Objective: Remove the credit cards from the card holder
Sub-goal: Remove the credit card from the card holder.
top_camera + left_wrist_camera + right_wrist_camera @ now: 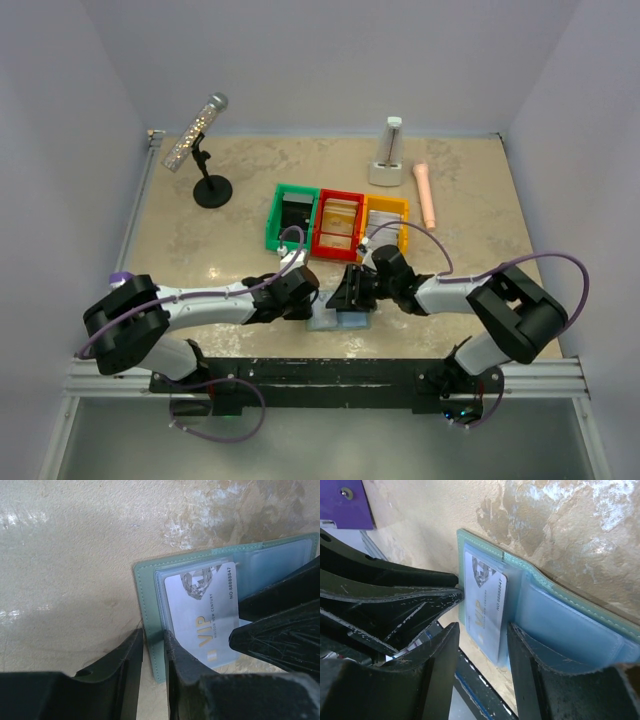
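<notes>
On table (480,200), L gripper (153,652) straddles card holder (150,580) edge, R gripper (482,630) card (487,605).

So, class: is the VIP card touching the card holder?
Touching. Left wrist view shows the VIP card lying on the card holder, partly tucked inside it.

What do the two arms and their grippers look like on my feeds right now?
The left arm and right arm match: white tubular links between bulky black joint housings, each trailing a looping purple cable. A separate small purple object sits behind the left arm's elbow. The left gripper and right gripper have black tapered fingers, scuffed with pale scratches.
</notes>
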You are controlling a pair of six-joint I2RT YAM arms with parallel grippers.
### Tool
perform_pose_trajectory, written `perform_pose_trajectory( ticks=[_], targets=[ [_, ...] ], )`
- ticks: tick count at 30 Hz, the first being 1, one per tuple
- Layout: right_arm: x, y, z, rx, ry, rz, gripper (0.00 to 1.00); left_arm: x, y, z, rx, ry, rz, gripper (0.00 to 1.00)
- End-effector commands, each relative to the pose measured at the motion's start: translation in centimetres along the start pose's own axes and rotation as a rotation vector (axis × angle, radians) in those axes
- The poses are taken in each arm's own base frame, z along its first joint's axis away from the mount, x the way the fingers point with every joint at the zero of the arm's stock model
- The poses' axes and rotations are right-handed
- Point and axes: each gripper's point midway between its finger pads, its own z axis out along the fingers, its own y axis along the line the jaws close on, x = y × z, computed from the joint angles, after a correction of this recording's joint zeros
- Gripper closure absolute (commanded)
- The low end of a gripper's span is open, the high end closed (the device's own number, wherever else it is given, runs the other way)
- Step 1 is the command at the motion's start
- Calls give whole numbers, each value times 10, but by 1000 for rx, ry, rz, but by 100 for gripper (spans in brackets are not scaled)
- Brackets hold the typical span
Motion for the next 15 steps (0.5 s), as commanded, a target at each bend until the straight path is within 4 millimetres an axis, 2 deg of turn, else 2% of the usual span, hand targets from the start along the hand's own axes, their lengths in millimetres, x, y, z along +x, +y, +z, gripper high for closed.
perform_pose_trajectory(
  ticks=[1, 15],
  targets=[
    [-2, 16, 1, -77, -6, -16, 53, 51, 41, 7, -125, 172, 39, 72],
    [0, 12, -6, -43, -17, -39, 54, 52, 44, 8, -138, 177, 45, 76]
  ],
)
